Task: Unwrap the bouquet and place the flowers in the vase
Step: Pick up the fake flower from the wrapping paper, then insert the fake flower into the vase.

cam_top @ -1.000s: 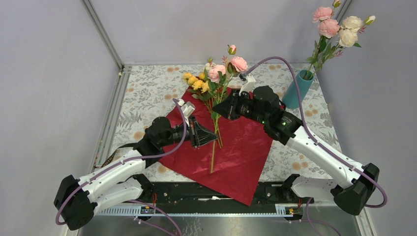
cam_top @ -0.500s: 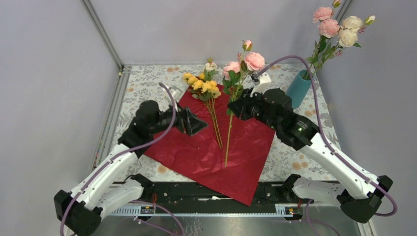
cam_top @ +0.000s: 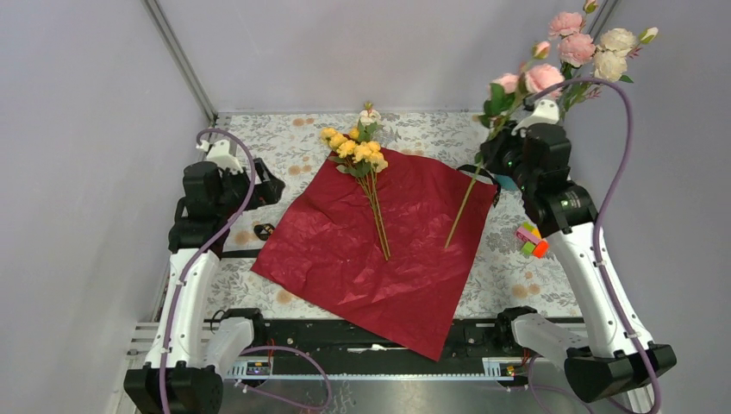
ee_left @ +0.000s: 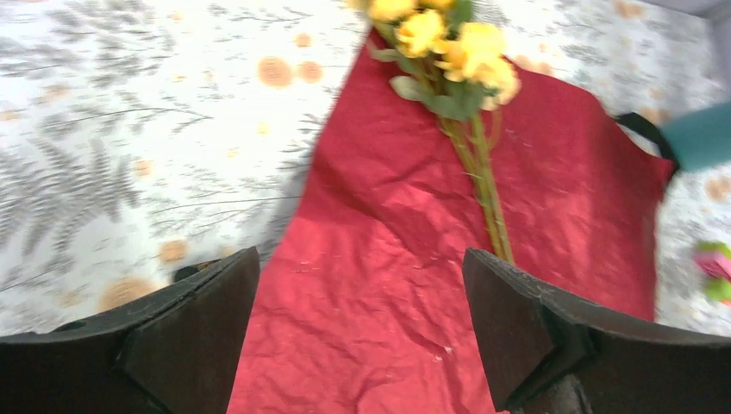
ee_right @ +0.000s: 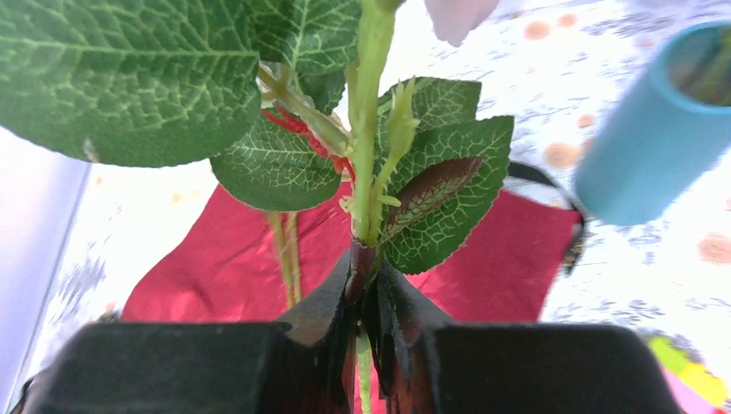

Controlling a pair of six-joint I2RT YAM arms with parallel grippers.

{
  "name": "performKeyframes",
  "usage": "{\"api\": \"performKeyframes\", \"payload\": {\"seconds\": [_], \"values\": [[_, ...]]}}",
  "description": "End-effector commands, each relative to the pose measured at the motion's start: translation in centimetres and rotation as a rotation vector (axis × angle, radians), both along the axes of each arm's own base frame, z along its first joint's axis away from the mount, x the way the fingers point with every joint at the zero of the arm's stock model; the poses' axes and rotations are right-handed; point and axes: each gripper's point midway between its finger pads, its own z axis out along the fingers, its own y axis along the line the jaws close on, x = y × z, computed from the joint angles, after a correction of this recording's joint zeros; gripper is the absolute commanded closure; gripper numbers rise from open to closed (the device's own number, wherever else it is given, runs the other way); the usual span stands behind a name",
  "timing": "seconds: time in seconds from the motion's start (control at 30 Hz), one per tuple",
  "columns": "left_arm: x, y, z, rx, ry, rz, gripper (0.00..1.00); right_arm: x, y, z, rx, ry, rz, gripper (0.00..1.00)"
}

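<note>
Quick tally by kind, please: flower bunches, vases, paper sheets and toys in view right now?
Flower bunches: 3 (yellow bunch on the paper, pink bunch in the right gripper, pink-and-cream bunch in the vase)
Vases: 1
Paper sheets: 1
Toys: 1 (block toy)
Total: 6

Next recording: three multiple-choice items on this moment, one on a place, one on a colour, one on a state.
1. The yellow flowers lie: A in the vase; B on the red paper; C in the right gripper.
2. The vase is: A teal; B white; C black.
3. The right gripper is: A open; B shut on the pink flower's stem; C shut on the paper.
B, their stems rest across the paper; A, a teal cylinder; B, its jaws pinch the green stem.
</note>
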Motion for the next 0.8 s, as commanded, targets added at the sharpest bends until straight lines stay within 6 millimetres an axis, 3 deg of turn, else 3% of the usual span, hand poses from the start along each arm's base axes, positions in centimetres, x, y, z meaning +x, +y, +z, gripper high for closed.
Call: {"api": "performKeyframes", "payload": {"seconds": [0.0,0.07,0.37,0.53,0.77], "values": [[0.3,5.1,0.3,0.159,-0.02,0.212,0.06,1.8,-4.2,5.2,-0.055,-0.136,-0.123,1.0],[0.1,5.9,-0.2,0.183,-0.01,0.249,0.06,2.6,-5.4,7.1,-0.108,-0.187,-0.166,1.0],[0.0,5.9,-0.5,0.189,-0.022,0.244,0.06,6.9,-9.2,14.3,-0.232,-0.315,-0.284,1.0],[0.0,6.0,-0.6,0.193,-0.018,0.247,0.06,8.8,-12.8,16.9,-0.276,-0.374,-0.39,1.0],[0.2,5.6,-0.3,0.181,-0.025,0.229,0.06,9.2,-18.2,20.0,-0.24,-0.489,-0.53,1.0]]}}
